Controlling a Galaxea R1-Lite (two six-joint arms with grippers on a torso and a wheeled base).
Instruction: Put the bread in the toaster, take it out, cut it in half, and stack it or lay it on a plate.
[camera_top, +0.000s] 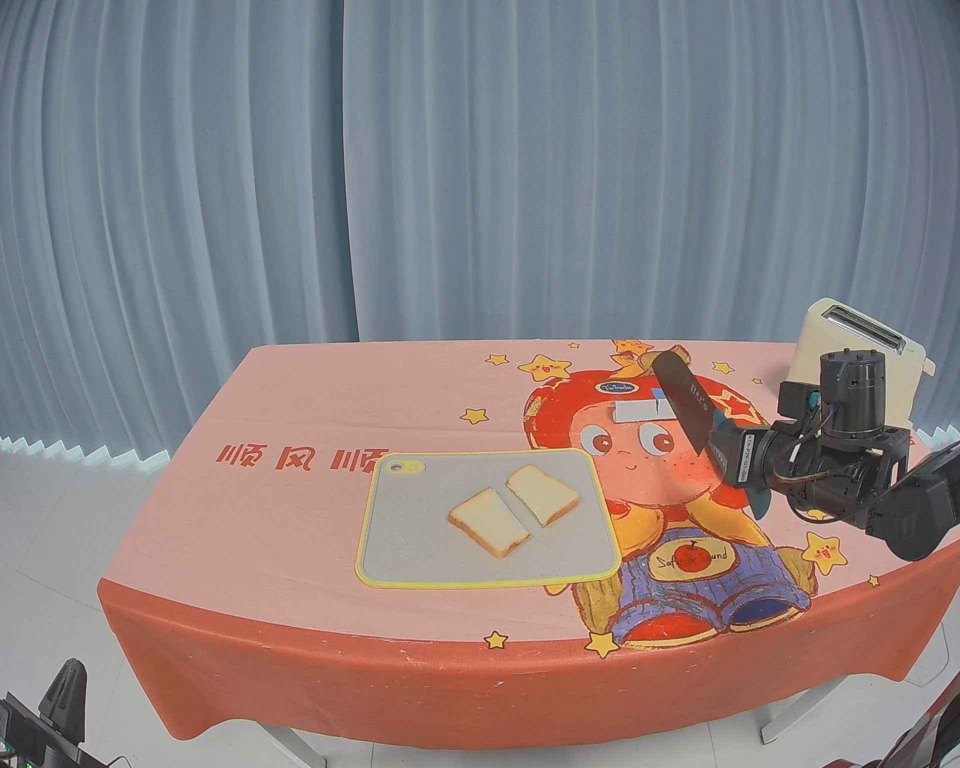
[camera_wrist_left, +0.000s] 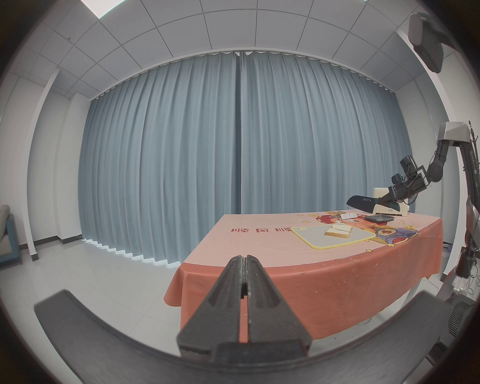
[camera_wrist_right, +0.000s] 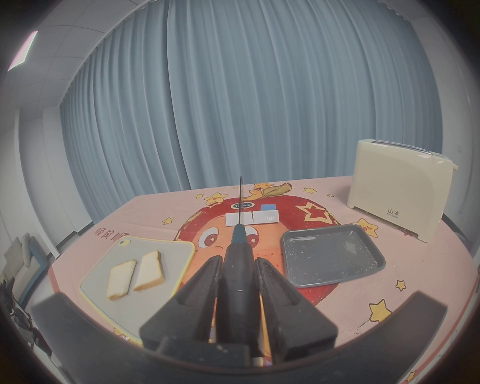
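Two bread halves (camera_top: 512, 508) lie on the cutting board (camera_top: 410, 545), cut edges facing across a narrow gap, long sides aslant to the board. They look light and crumbly, best pinched gently across the crusts. The right gripper (camera_top: 735, 455) is clamped on the knife (camera_top: 685, 400), whose blade points up and away. The left gripper (camera_wrist_left: 243, 270) is closed and empty, off the table.

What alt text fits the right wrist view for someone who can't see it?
The right gripper holds a knife, blade edge-on, above a pink table. Beyond lie two bread halves on a cutting board, a grey tray and a cream toaster.
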